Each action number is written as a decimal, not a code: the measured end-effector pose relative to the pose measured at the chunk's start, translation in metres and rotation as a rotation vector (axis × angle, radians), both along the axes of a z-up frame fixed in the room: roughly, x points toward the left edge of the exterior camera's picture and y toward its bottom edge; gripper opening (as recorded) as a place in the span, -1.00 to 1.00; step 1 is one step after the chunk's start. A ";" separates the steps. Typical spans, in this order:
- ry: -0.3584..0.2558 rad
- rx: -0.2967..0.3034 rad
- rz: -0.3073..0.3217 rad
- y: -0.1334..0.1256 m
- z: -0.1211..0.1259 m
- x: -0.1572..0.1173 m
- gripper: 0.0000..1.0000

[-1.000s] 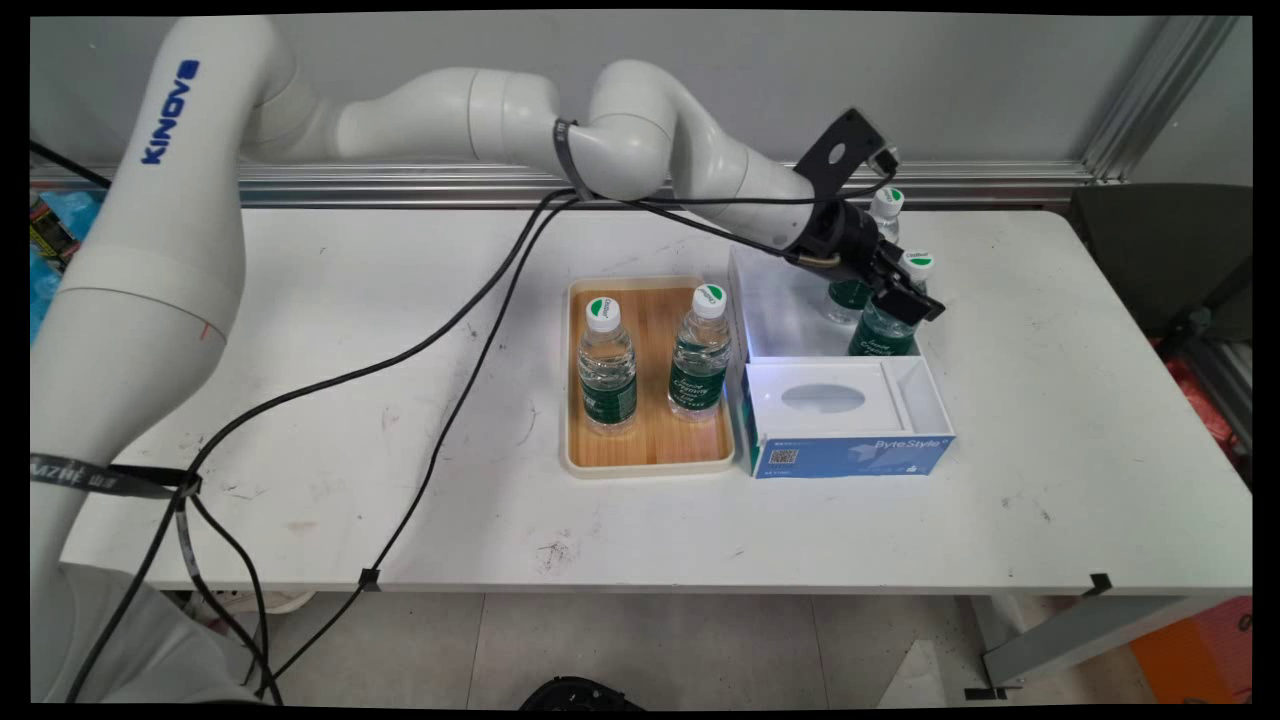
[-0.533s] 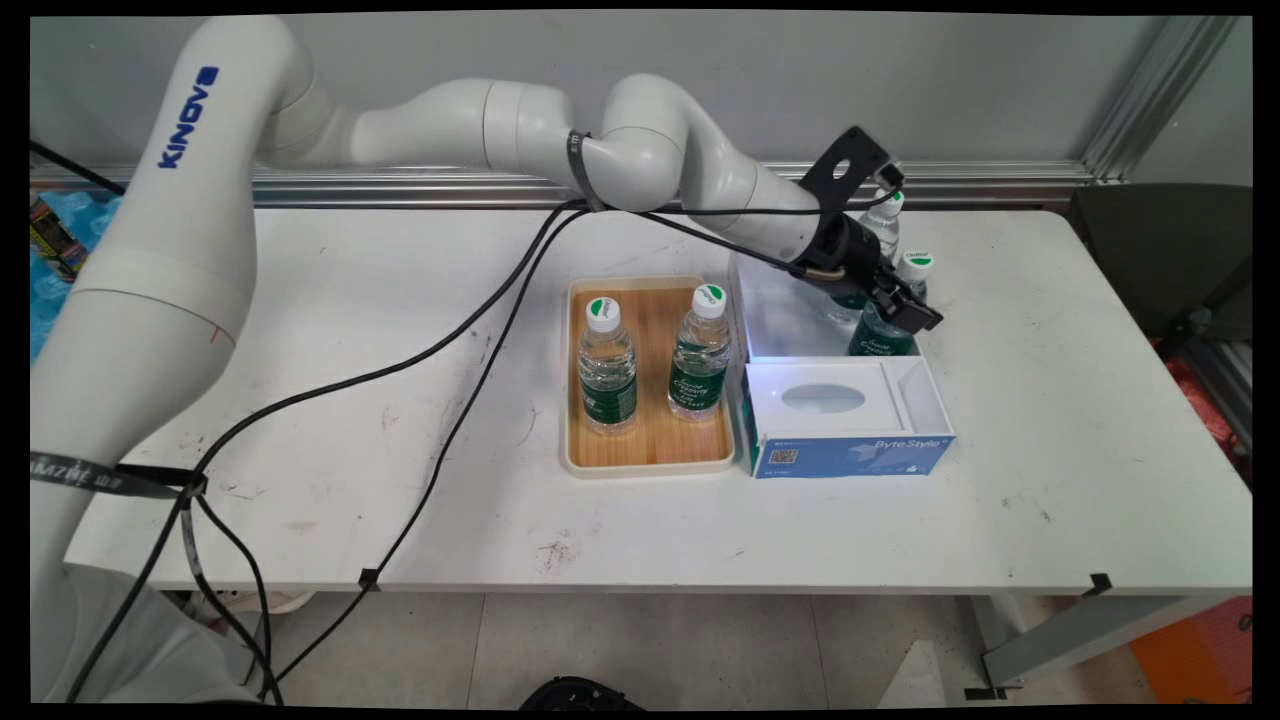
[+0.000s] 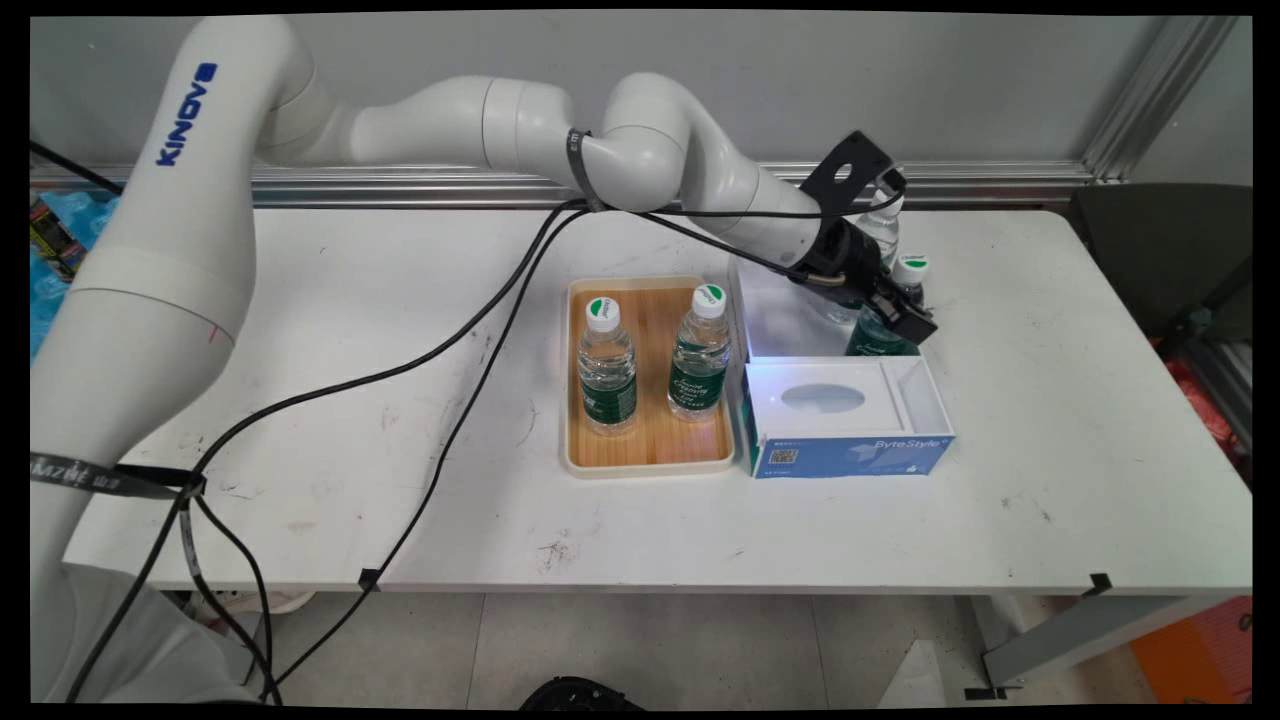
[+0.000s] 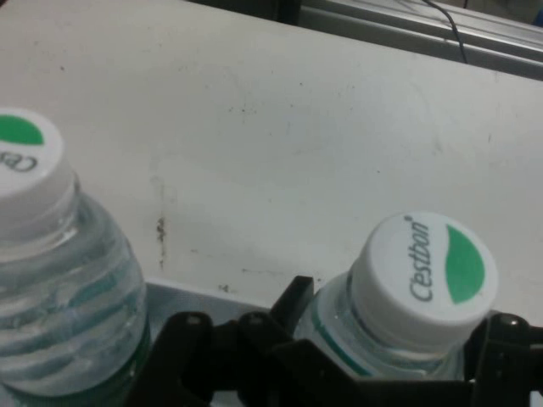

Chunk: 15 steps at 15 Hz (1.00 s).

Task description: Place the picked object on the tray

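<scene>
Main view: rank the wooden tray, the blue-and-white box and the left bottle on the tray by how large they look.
1. blue-and-white box, though the arm hides part of it
2. wooden tray, close behind in footprint
3. left bottle, clearly smallest

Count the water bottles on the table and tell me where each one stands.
4. Two stand on the wooden tray: left bottle, right bottle. Two stand in the white box: near bottle at the tool, far bottle behind it.
</scene>
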<state>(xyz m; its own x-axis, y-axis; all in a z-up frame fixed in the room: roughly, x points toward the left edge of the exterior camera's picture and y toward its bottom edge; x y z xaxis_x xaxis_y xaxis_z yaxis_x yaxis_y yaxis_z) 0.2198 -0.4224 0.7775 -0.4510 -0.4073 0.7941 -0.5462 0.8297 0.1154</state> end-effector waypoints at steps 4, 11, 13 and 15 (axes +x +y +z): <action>0.013 -0.018 0.010 0.000 0.020 0.004 -1.00; 0.016 -0.058 0.026 0.008 0.073 0.032 -1.00; -0.001 -0.070 0.023 0.014 0.091 0.049 -1.00; -0.023 -0.090 0.015 0.019 0.106 0.067 -1.00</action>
